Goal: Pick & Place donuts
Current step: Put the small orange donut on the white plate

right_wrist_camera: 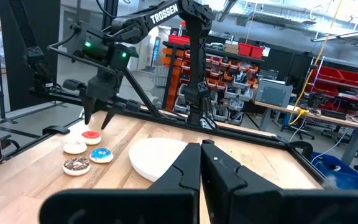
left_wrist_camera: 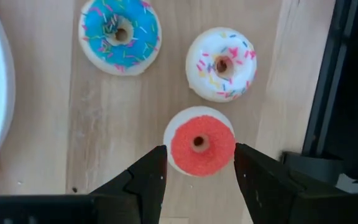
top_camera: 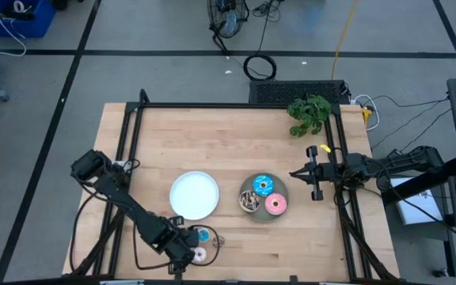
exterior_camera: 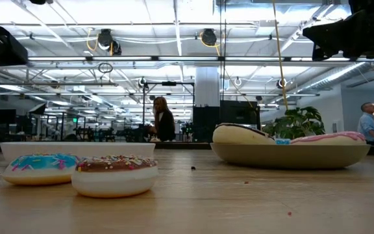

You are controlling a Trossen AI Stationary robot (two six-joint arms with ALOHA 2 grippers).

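Note:
My left gripper (left_wrist_camera: 197,154) is open and hovers over the near left part of the table (top_camera: 187,252). Its fingers stand on either side of the tiny red donut (left_wrist_camera: 199,143) without touching it. Beside it on the wood lie the tiny white donut (left_wrist_camera: 221,64), the tiny blue one (left_wrist_camera: 120,34) and the tiny brown one (right_wrist_camera: 76,165). The grey plate (top_camera: 253,215) holds the larger blue (top_camera: 262,185), pink (top_camera: 275,204) and brown (top_camera: 249,200) donuts. My right gripper (right_wrist_camera: 202,149) is shut and waits at the table's right side (top_camera: 311,172).
The white plate (top_camera: 195,195) lies beyond the tiny donuts and left of the grey plate. A green plant (top_camera: 309,113) sits at the far right corner. A black frame rail (left_wrist_camera: 328,87) runs close beside the red donut. People stand in the room behind the table.

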